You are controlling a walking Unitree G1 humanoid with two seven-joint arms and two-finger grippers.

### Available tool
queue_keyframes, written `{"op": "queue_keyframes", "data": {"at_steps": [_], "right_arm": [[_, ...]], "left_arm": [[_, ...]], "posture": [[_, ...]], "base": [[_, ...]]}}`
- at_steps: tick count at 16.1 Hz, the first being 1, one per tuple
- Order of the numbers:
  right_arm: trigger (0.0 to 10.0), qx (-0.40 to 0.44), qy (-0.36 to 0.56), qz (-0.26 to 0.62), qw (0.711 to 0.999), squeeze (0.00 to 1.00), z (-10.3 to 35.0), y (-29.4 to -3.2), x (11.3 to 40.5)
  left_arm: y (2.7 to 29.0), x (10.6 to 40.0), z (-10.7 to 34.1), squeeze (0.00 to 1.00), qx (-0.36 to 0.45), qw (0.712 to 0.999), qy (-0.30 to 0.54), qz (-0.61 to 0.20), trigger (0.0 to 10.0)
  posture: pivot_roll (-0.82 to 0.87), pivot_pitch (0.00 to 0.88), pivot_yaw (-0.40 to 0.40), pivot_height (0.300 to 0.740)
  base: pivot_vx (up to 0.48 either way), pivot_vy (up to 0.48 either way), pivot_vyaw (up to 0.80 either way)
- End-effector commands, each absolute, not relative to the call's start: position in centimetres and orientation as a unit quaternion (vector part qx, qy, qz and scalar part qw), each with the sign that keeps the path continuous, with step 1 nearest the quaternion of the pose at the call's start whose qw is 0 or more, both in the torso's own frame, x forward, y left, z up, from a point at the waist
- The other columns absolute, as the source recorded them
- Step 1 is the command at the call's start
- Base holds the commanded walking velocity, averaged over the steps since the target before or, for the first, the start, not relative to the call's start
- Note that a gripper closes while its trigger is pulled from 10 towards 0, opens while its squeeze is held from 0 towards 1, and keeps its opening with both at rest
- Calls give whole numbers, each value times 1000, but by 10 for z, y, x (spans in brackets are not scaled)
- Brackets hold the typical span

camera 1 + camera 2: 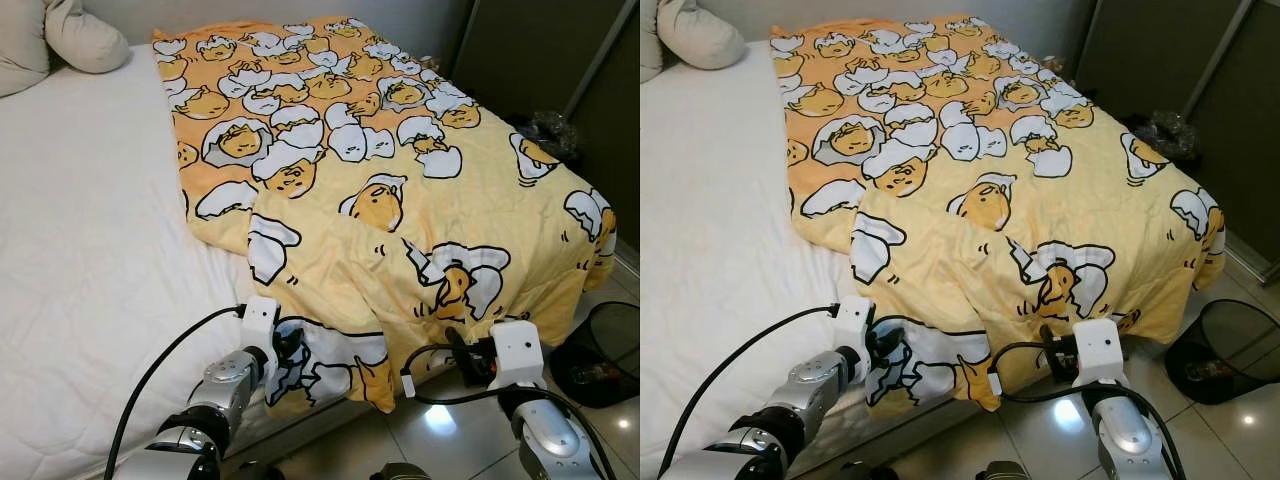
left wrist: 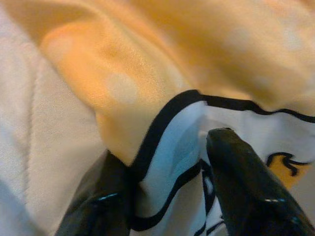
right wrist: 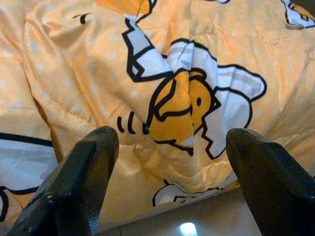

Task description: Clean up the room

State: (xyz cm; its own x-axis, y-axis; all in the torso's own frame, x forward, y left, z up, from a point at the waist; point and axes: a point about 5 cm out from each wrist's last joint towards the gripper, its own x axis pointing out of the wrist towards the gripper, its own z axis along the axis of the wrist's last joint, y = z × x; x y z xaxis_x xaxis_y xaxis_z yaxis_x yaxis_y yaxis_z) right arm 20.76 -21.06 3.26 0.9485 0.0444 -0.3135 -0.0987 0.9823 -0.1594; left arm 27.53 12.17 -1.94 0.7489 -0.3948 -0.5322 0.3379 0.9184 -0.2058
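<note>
A yellow blanket [image 1: 400,170] printed with egg cartoons covers the right half of the bed and hangs over the foot edge. My left gripper [image 1: 287,352] is at the blanket's near hanging corner, and its fingers [image 2: 106,206] are still apart, with a fold of the fabric [image 2: 167,162] between them. My right gripper [image 1: 456,347] is at the foot edge further right, just in front of the hanging cloth. In the right wrist view it [image 3: 170,162] stands open, with the blanket [image 3: 177,98] beyond its fingertips and nothing held.
The white mattress [image 1: 80,250] lies bare on the left, with pillows [image 1: 85,40] at the head. A black mesh bin [image 1: 605,350] stands on the tiled floor [image 1: 440,430] at the right. A dark wardrobe [image 1: 540,50] stands beyond the bed.
</note>
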Motion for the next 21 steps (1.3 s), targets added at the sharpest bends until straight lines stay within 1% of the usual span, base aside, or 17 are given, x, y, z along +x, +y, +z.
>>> {"op": "queue_keyframes", "data": {"at_steps": [1, 4, 7, 10, 11, 12, 14, 15, 16, 17, 18, 20, 21], "right_arm": [[10000, -93, 154, 39, 983, 0, 32, -209, 209], [10000, -90, 160, 45, 982, 0, 28, -205, 209], [10000, -89, 157, 42, 983, 0, 29, -205, 213], [10000, -87, 152, 37, 984, 0, 30, -204, 215], [10000, -84, 152, 42, 984, 0, 28, -200, 214], [10000, -83, 153, 43, 984, 0, 28, -199, 214], [10000, -82, 155, 46, 984, 0, 26, -197, 214], [10000, -82, 155, 46, 984, 0, 26, -197, 214], [10000, -80, 153, 46, 984, 0, 25, -196, 216], [10000, -80, 153, 46, 984, 0, 25, -195, 217], [10000, -80, 153, 46, 984, 0, 25, -195, 217], [10000, -80, 153, 44, 984, 0, 24, -195, 218], [10000, -80, 153, 44, 984, 0, 24, -195, 219]], "left_arm": [[119, 271, -22, 0, -41, 928, 298, -217, 0], [124, 265, -27, 0, -46, 927, 306, -213, 0], [133, 266, -27, 0, -24, 933, 302, -193, 0], [129, 270, -22, 0, -19, 934, 287, -210, 0], [125, 275, -18, 0, -47, 936, 280, -208, 0], [124, 276, -17, 0, -58, 937, 278, -206, 0], [120, 278, -15, 0, -20, 937, 271, -220, 0], [120, 278, -15, 0, -15, 937, 271, -219, 0], [124, 280, -15, 0, 50, 940, 271, -201, 10000], [125, 280, -15, 0, 74, 939, 268, -202, 10000], [126, 279, -16, 0, 76, 939, 267, -204, 10000], [128, 281, -14, 0, 8, 946, 270, -182, 10000], [129, 282, -13, 0, 26, 947, 263, -183, 10000]], "posture": [[-246, 5, 8, 723], [-232, 15, 11, 723], [-235, 10, 19, 723], [-235, 11, 26, 723], [-226, 15, 26, 723], [-226, 15, 26, 723], [-213, 16, 31, 723], [-213, 16, 31, 723], [-211, 12, 36, 723], [-211, 11, 38, 723], [-210, 10, 41, 723], [-209, 8, 42, 723], [-208, 7, 42, 723]], "base": [[0, 0, 0], [0, 0, 0], [0, 0, 0], [0, 0, 0], [0, 0, 0], [0, 0, 0], [0, 0, 0], [0, 0, 0], [0, 0, 0], [0, 0, 0], [0, 0, 0], [0, 0, 0], [0, 0, 0]]}}
